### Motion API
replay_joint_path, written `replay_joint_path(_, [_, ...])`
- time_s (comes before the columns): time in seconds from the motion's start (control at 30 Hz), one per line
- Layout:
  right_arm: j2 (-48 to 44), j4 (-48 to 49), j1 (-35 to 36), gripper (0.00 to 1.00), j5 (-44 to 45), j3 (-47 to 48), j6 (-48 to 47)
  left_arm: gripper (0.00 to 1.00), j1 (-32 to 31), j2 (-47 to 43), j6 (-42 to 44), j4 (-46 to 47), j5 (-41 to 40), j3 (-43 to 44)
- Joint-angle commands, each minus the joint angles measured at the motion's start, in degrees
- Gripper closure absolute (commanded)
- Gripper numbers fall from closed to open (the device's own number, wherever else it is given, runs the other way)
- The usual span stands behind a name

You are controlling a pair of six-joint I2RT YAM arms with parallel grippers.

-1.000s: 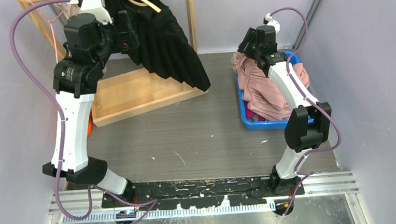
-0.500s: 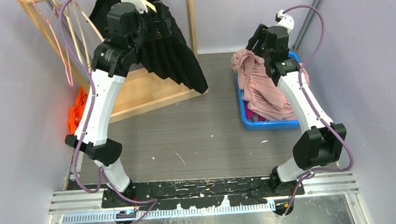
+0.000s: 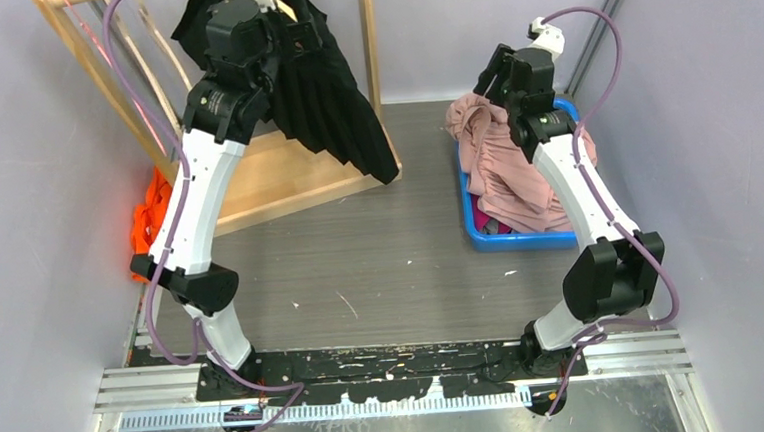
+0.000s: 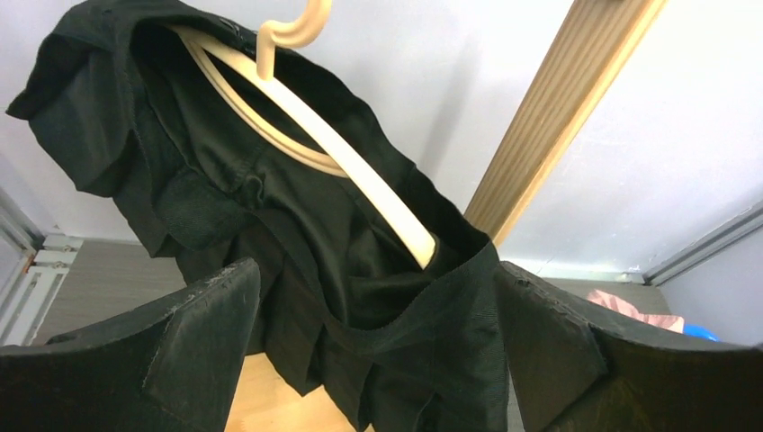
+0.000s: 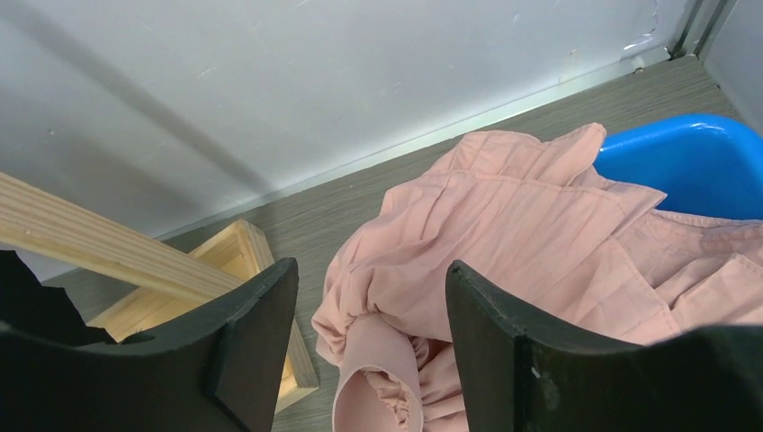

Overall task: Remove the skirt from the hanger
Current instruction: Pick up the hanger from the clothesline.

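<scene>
The wooden rack [image 4: 562, 117] rises just beyond and to the right of the left gripper [image 4: 373, 297], whose jaws gape fully wide and hold nothing. A hard tug from here could drag or tip that rack. The black pleated skirt [image 4: 360, 270] hangs straight ahead of this pincer, its waistband sagging between the fingers. Closing here may pinch only a loose fold, which could then slip free. The cream hanger [image 4: 360, 171], above the fingers and inside the waistband, could unhook and come away with the skirt. The right gripper [image 5: 369, 288], partly open and empty, hovers over a pink garment [image 5: 504, 225] in a blue bin [image 5: 684, 153], likely too far off to steady anything.
</scene>
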Motion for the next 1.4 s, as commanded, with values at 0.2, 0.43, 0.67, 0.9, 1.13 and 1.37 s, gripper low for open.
replay_joint_path(0.2, [1.81, 3.60, -0.24, 0.34, 0.77, 3.72, -0.77, 0.01, -0.11, 1.14, 1.13, 11.65, -5.45, 3.15])
replay_joint_path(0.43, [2.97, 3.80, -0.44, 0.34, 1.29, 4.51, -1.85, 0.01, -0.61, 7.01, 3.87, 16.37, -8.95, 6.70])
replay_joint_path(0.67, [3.72, 3.86, -1.31, 0.33, 1.99, 4.57, -2.76, 0.00, -0.99, 10.92, 8.71, 20.52, -14.48, 8.24])
replay_joint_path(0.9, [3.84, 4.25, -2.37, 0.33, 1.49, 3.49, -2.10, 0.01, -0.68, 12.74, 15.69, 22.36, -20.99, 7.60])
replay_joint_path(1.13, [3.40, 4.43, -2.69, 0.33, 0.96, 2.56, -1.35, 0.01, 2.30, 11.28, 13.99, 16.96, -22.45, 2.82])
replay_joint_path(1.37, [2.98, 4.56, -2.63, 0.33, 0.64, 1.88, -0.83, 0.00, 7.71, 7.97, 12.34, 15.45, -21.77, -2.96])
